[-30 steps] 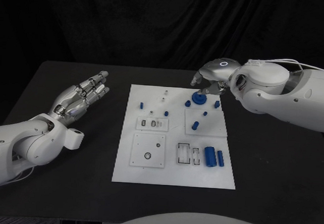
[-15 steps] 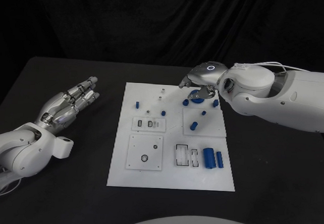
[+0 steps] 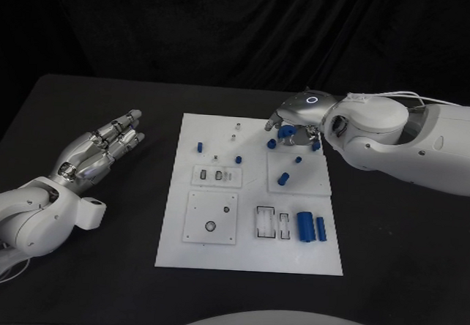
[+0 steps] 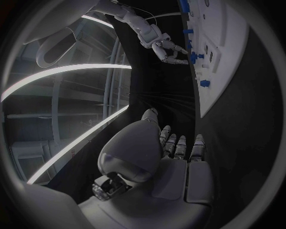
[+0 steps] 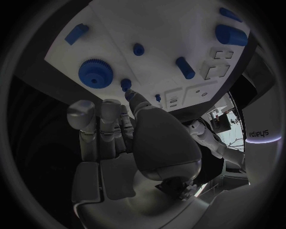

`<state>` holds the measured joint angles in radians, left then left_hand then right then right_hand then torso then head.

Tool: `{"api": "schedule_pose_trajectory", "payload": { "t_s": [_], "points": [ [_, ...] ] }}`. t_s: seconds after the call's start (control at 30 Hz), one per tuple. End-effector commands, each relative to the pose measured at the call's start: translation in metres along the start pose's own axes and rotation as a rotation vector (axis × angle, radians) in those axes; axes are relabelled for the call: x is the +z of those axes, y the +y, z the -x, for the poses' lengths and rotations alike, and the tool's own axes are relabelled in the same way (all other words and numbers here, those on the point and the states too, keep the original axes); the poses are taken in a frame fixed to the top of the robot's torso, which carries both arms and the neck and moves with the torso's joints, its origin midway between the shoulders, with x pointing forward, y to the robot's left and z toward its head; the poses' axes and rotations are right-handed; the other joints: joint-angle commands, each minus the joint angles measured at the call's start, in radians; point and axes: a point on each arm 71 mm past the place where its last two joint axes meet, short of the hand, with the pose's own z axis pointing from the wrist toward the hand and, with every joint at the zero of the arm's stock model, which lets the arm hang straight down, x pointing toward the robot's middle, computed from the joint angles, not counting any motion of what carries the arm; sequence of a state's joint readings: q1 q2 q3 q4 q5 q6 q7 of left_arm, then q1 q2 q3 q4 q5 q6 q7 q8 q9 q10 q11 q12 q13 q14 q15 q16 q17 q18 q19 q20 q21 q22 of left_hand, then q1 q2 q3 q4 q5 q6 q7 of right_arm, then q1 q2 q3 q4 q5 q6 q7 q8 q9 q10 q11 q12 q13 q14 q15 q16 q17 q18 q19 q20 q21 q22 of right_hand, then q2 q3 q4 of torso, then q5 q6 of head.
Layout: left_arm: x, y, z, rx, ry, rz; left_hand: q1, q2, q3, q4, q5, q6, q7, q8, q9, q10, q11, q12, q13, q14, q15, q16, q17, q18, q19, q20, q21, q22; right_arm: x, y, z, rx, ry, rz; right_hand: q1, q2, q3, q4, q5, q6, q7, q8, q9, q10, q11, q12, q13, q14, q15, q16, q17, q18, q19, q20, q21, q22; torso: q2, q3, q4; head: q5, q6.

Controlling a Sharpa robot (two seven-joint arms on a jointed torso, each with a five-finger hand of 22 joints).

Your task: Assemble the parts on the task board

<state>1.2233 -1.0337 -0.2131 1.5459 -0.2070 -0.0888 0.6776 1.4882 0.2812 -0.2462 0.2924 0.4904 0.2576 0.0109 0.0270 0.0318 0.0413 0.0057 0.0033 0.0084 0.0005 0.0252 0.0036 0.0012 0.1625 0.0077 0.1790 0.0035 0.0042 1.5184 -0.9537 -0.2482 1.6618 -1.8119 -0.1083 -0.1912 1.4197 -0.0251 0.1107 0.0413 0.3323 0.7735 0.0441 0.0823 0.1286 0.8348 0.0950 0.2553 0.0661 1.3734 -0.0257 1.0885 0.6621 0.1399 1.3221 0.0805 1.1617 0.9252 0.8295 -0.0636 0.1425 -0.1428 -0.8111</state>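
The white task board point(image 3: 249, 247) lies mid black table point(image 3: 400, 252), black curtain behind. The right hand point(image 3: 292, 125) hovers empty above the blue gear point(image 5: 95, 73) at the board's far edge; the left hand point(image 3: 101, 147) hovers above the table, fingers extended.

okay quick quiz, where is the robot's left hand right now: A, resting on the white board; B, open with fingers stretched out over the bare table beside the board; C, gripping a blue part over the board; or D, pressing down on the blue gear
B: the left hand hovers open with fingers extended and nothing in it, over the black table to the side of the white task board, not touching it.
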Motion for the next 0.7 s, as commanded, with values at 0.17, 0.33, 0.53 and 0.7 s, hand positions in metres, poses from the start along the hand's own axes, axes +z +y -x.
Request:
{"api": "schedule_pose_trajectory", "payload": {
  "t_s": [0.17,0.33,0.53,0.7],
  "points": [
    [-0.001,-0.016,-0.002,-0.011,0.014,-0.205,0.01,0.0,0.006,-0.002,0.008,0.005,0.001,0.005,0.0,0.0,0.006,0.006,0.001,-0.001,0.004,-0.004,-0.001,0.018,0.0,0.006,0.003,0.001,-0.003,0.001,-0.001,-0.008,0.004,0.005,-0.001,-0.008,0.009,0.002,0.002,0.002,-0.003,-0.003,0.0,0.002,0.001,-0.009,0.0,0.002,0.003,0.002,0.001,-0.012,-0.008,0.002,0.003,0.003,0.011,-0.0018,0.0012,-0.005,0.007],
    [-0.001,-0.016,-0.002,-0.014,0.017,-0.205,0.011,0.0,0.006,-0.002,0.009,0.005,0.001,0.005,0.0,0.0,0.009,0.006,0.001,-0.001,0.006,-0.004,-0.001,0.018,0.0,0.007,0.003,0.001,0.0,0.0,-0.002,-0.004,0.006,0.006,-0.008,-0.006,0.018,0.005,-0.006,0.014,0.003,0.002,0.005,0.016,0.002,-0.011,0.003,0.003,0.003,0.003,0.004,-0.012,-0.009,0.002,0.005,0.008,0.014,-0.0022,0.0021,-0.009,0.009],
    [0.0,-0.015,-0.001,-0.02,0.024,-0.196,0.024,-0.001,0.013,-0.005,0.02,0.001,0.005,0.004,0.0,0.002,0.023,0.006,0.002,-0.001,0.014,-0.004,-0.001,0.018,0.0,0.01,0.003,0.001,0.004,0.0,-0.008,0.023,-0.004,0.019,-0.014,-0.005,0.028,0.007,-0.019,0.022,0.005,0.003,0.01,0.031,0.004,-0.011,0.006,0.004,0.005,0.006,0.011,-0.013,-0.008,0.004,0.009,0.018,0.01,-0.0032,-0.0023,-0.002,0.003],
    [0.0,-0.014,-0.001,-0.024,0.029,-0.19,0.031,-0.002,0.017,-0.007,0.027,0.002,0.01,0.004,0.0,0.001,0.026,0.006,0.001,-0.001,0.018,-0.004,-0.001,0.018,0.0,0.013,0.003,0.001,0.007,0.002,-0.013,0.033,-0.006,0.029,-0.024,-0.005,0.042,0.015,-0.038,0.046,0.006,0.011,0.02,0.059,0.003,-0.008,0.01,0.009,0.008,0.014,0.026,-0.016,-0.004,0.006,0.021,0.039,0.008,-0.0049,-0.0015,0.001,-0.002]
  ]
}}
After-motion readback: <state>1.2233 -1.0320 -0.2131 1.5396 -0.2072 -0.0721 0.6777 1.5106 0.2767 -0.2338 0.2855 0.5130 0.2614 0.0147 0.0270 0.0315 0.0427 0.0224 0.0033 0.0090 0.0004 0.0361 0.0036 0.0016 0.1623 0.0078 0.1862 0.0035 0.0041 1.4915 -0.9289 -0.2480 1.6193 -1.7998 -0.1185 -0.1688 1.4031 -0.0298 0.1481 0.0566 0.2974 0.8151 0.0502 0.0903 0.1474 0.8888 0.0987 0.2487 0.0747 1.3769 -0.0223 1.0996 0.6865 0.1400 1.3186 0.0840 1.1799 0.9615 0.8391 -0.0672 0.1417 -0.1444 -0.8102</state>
